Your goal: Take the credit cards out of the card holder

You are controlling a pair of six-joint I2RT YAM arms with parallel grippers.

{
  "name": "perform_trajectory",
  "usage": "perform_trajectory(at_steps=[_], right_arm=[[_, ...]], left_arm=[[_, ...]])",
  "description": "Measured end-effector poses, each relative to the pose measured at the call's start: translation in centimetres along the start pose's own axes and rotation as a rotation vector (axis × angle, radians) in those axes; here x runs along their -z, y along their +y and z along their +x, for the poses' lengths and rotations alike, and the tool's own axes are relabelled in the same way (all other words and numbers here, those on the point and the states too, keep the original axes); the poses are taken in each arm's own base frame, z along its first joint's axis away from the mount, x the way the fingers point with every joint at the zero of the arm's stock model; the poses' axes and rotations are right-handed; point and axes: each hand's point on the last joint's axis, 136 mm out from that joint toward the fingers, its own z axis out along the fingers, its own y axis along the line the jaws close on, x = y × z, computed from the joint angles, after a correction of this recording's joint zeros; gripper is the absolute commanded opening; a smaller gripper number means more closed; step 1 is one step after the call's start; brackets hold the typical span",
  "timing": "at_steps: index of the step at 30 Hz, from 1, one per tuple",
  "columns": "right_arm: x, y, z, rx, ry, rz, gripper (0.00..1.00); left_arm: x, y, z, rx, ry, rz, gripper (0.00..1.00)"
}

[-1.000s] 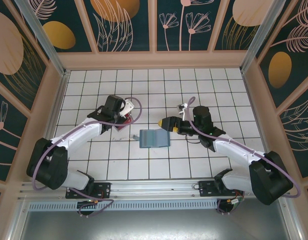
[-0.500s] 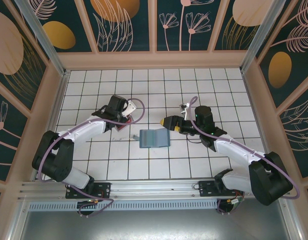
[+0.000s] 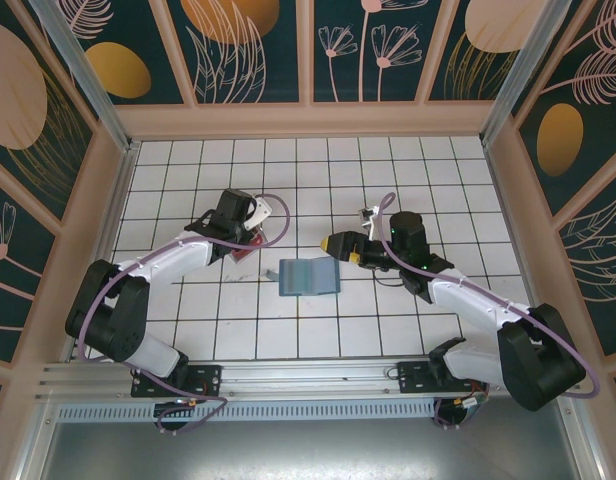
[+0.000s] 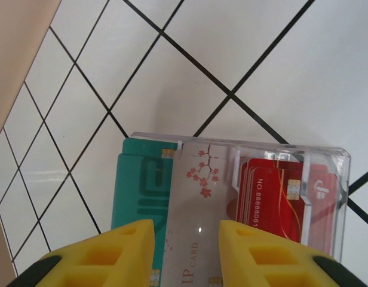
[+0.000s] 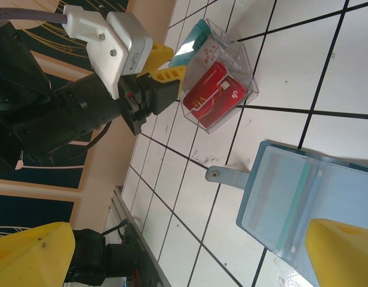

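Observation:
The credit cards lie in a clear plastic box [image 4: 327, 156]: a teal one [image 4: 142, 179], a white one with pink blossoms [image 4: 199, 197] and red ones [image 4: 273, 191]. My left gripper [image 4: 187, 230] hangs right over the white card, its yellow fingers apart and nothing clamped between them. From above, that gripper [image 3: 246, 243] sits at the box [image 3: 242, 251]. The card holder [image 3: 308, 275] lies open and flat mid-table, blue-grey inside up, its strap tab [image 5: 223, 175] pointing left. My right gripper [image 3: 333, 245] hovers wide open over the holder's [image 5: 303, 203] far right corner.
White tiled floor [image 3: 238, 330] with wooden side walls [image 3: 108, 200] and a metal rail [image 3: 288, 375] along the near edge. The box stands about one tile left of the card holder. Bare tiles lie in front of the holder and behind both grippers.
The left arm's elbow has swung slightly right while its gripper stayed at the box. The right gripper shifted a little right. The card holder has not moved.

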Motion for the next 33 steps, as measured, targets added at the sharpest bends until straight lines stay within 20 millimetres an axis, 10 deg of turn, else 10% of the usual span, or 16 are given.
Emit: perform_trajectory(at_steps=[4, 8, 20, 33], right_arm=[[0.0, -0.1, -0.1, -0.001, -0.003, 0.002, 0.99], [0.0, -0.4, -0.2, -0.002, -0.014, 0.019, 0.91], [-0.8, -7.2, 1.7, -0.064, 0.034, 0.305, 0.37], [-2.3, -12.3, 5.7, -0.127, 0.162, 0.488, 0.25]], left_arm=[[0.0, 0.1, -0.1, 0.012, -0.005, -0.003, 0.49], [0.5, 0.8, -0.9, 0.072, -0.027, -0.015, 0.8], [4.4, 4.9, -6.8, 0.519, -0.126, 0.001, 0.66], [6.9, -2.5, -5.5, 1.016, -0.11, 0.419, 0.57]])
